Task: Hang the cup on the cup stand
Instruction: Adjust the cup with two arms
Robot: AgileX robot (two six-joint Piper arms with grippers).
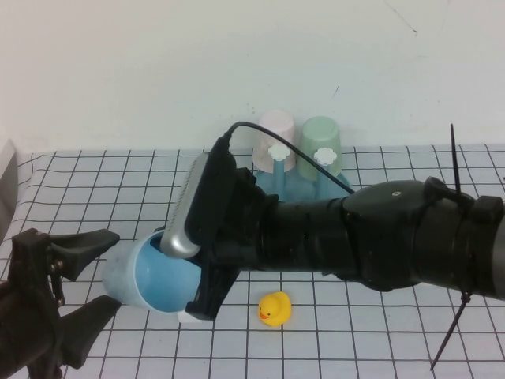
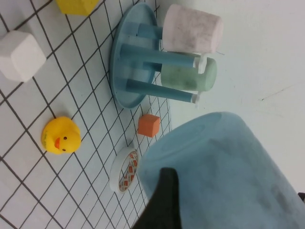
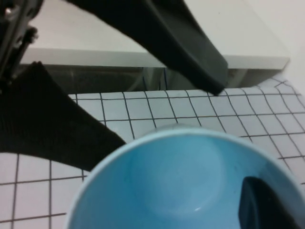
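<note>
Light blue cup (image 1: 150,276) held off the table at front left, on its side, long axis roughly level and running left to right. Closed base faces the left gripper (image 1: 96,272); open mouth faces the right gripper (image 1: 183,272). Right gripper pinches the rim: one finger inside the mouth, the other outside the wall, jaws pressed onto the cup wall. Left gripper's jaws spread wide, one black finger above and one below the cup's base end, just beside it; contact cannot be told. Right wrist view looks straight into the blue interior (image 3: 186,186), with the left gripper's two fingers splayed beyond it. Cup stand (image 1: 304,185) sits at the back of the table near the wall, upright, well apart from the cup; a pale pink cup (image 1: 274,138) and a mint green cup (image 1: 320,142) hang inverted on its pegs. Table (image 1: 379,332) covered in white sheet with black grid. Yellow rubber duck (image 1: 274,308) near the front, an orange cube (image 2: 149,125), a tape roll (image 2: 125,170) and a white block (image 2: 20,55) also on it. Plain white wall behind.
</note>
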